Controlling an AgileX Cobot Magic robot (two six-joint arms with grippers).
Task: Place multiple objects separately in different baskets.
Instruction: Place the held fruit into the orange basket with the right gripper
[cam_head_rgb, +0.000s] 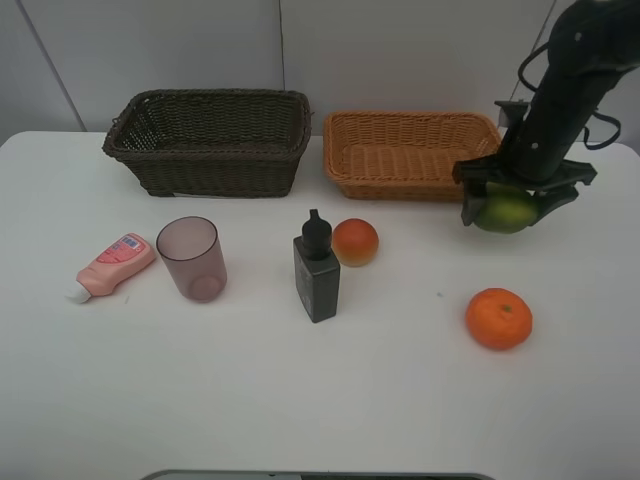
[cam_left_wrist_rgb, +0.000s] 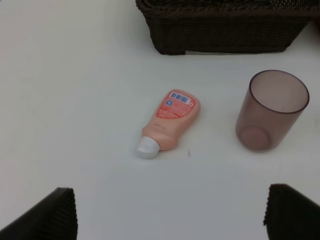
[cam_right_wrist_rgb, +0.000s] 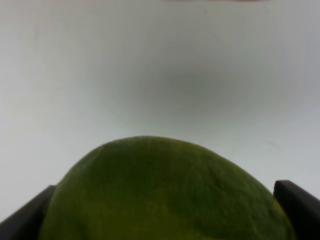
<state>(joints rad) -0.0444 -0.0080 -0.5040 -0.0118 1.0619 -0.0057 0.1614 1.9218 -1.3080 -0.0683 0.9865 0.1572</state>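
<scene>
The green fruit (cam_head_rgb: 505, 211) is clamped between the jaws of the right gripper (cam_head_rgb: 512, 207). It sits just beside the near right corner of the orange-tan basket (cam_head_rgb: 410, 122), not yet over it. In the right wrist view the fruit fills the lower part of the picture with a soft shadow on the table beyond it, so it seems to be lifted off the surface, though I cannot be fully sure of this.

I judge the step in hand to be carrying this fruit to a basket. The next move calls for a short travel to the far left, until the fruit is above the inside of the orange-tan basket, then lowering and letting go. Both baskets look empty, so the task is near its beginning.

The orange (cam_head_rgb: 498, 318) lies on the table (cam_head_rgb: 400, 400) nearer and well apart from the gripper. The peach-like fruit (cam_head_rgb: 355, 241) touches or almost touches the dark pump bottle (cam_head_rgb: 316, 275) in the middle. More to the left stand the mauve cup (cam_head_rgb: 190, 257) and the pink tube (cam_head_rgb: 115, 266), which lies flat, and behind them the dark brown basket (cam_head_rgb: 210, 97).

The left gripper (cam_left_wrist_rgb: 170, 215) hangs spread wide and grasps nothing, looking down on tube and cup.

As for writing, the tube has a label with a barcode and a small blue mark, but the text is too small to read. The bottle shows no readable label.
</scene>
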